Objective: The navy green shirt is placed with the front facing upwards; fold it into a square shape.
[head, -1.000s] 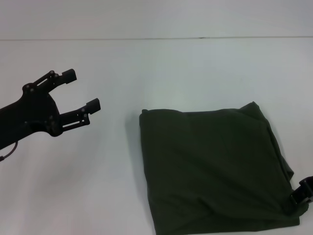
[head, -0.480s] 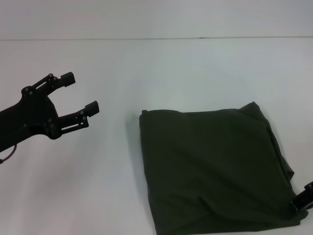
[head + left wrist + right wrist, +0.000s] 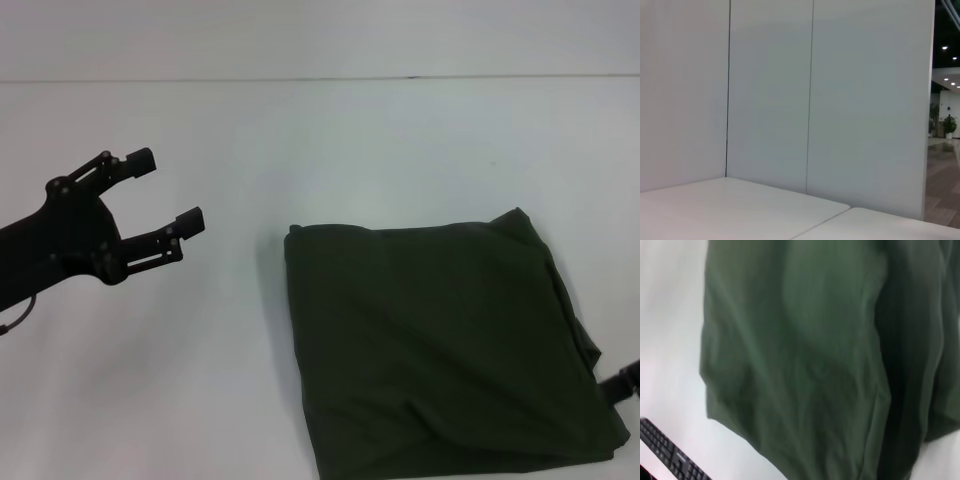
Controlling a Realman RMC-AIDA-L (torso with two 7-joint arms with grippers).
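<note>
You've got the dark olive-green cotton shirt [image 3: 440,350] folded into a rough square, lying flat on the white table toward the right side. Plain fabric faces up, with soft wrinkles and layered edges along its right.

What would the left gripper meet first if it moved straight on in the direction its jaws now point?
Probably nothing on the table: the left gripper, jaws open, points up and right in the head view, past the folded navy green shirt. The left wrist view shows only a wall panel ahead; depth is unclear.
</note>
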